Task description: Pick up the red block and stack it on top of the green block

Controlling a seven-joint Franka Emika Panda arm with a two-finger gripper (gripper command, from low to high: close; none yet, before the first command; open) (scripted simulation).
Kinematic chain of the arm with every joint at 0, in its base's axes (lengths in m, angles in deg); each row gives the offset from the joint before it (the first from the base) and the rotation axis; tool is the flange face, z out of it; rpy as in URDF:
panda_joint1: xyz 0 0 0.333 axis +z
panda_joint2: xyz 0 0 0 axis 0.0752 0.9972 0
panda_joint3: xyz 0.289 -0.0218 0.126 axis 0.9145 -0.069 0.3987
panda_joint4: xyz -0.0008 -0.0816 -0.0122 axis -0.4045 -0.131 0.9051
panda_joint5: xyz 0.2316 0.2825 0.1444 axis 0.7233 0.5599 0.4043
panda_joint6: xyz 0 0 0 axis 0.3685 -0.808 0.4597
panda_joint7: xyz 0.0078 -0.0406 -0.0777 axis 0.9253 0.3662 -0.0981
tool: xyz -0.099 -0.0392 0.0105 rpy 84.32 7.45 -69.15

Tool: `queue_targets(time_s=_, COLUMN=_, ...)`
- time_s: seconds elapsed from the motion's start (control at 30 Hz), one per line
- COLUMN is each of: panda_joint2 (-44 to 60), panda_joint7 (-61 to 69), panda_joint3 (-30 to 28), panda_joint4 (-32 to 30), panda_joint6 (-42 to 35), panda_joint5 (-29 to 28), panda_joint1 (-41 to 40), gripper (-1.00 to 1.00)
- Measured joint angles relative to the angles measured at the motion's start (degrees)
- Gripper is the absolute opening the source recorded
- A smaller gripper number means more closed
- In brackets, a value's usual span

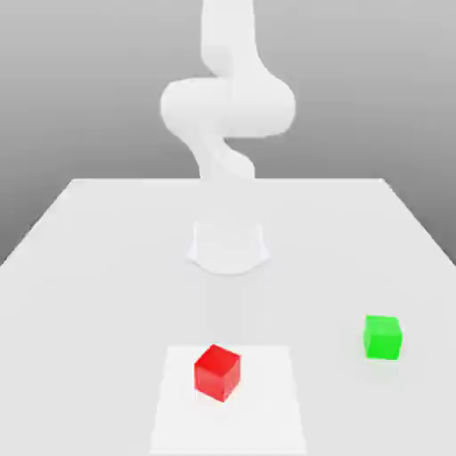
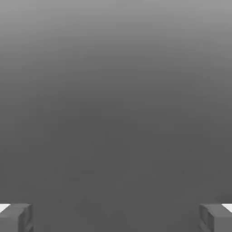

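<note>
Nearest you in the exterior view is the red block (image 1: 217, 371), low in the frame and close to the middle. It sits on a slightly brighter square patch (image 1: 267, 401) of the white table (image 1: 98, 267); the lower edge of that patch is cut off by the frame. The block is a cube, so it has no long axis to report. It is turned so that one vertical edge faces you, and you see two side faces and the top.

The green block (image 1: 383, 337) rests on the bare table towards the exterior view's right, a little farther from you than the red one and well apart from it. It sits nearly square to the camera, showing you mostly one flat face and its top.

Behind the blocks, the white arm (image 1: 227, 102) rises from a round base (image 1: 229, 247) on the table. It is pale against the grey backdrop, so its outline is hard to follow, and its upper part runs out of the top of the frame.

In the hand view you see the gripper (image 2: 116, 217) as two grey fingertips (image 2: 18, 217) at opposite corners, each cut off by the picture's edges. They are spread wide, with nothing between them but plain grey background.
</note>
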Motion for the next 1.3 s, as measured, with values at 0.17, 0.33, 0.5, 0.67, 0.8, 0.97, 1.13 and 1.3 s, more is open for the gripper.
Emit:
queue_targets(time_s=0.17, panda_joint2=11.2, panda_joint7=-5.2, panda_joint3=0.4, panda_joint4=-6.4, panda_joint6=6.6, panda_joint5=2.1, panda_joint1=-1.0, gripper=0.00)
queue_targets(time_s=0.33, panda_joint2=21.7, panda_joint7=-10.8, panda_joint3=1.4, panda_joint4=-12.5, panda_joint6=12.8, panda_joint5=3.1, panda_joint1=-2.0, gripper=0.00)
queue_targets(time_s=0.5, panda_joint2=32.1, panda_joint7=-17.5, panda_joint3=2.5, panda_joint4=-18.5, panda_joint6=19.0, panda_joint5=2.4, panda_joint1=-3.3, gripper=0.00)
queue_targets(time_s=0.67, panda_joint2=42.4, panda_joint7=-25.3, panda_joint3=2.7, panda_joint4=-23.5, panda_joint6=25.6, panda_joint5=-1.0, panda_joint1=-4.5, gripper=0.00)
queue_targets(time_s=0.8, panda_joint2=50.6, panda_joint7=-27.0, panda_joint3=1.8, panda_joint4=-22.9, panda_joint6=32.5, panda_joint5=-2.6, panda_joint1=-3.9, gripper=0.00)
queue_targets(time_s=0.97, panda_joint2=54.6, panda_joint7=-27.4, panda_joint3=1.4, panda_joint4=-22.4, panda_joint6=35.9, panda_joint5=-3.1, panda_joint1=-3.6, gripper=-1.00)
queue_targets(time_s=1.13, panda_joint2=53.6, panda_joint7=-27.4, panda_joint3=1.6, panda_joint4=-22.5, panda_joint6=35.1, panda_joint5=-3.1, panda_joint1=-3.7, gripper=-1.00)
queue_targets(time_s=1.3, panda_joint2=44.0, panda_joint7=-26.4, panda_joint3=2.3, panda_joint4=-23.9, panda_joint6=26.9, panda_joint5=-1.6, panda_joint1=-4.0, gripper=-1.00)
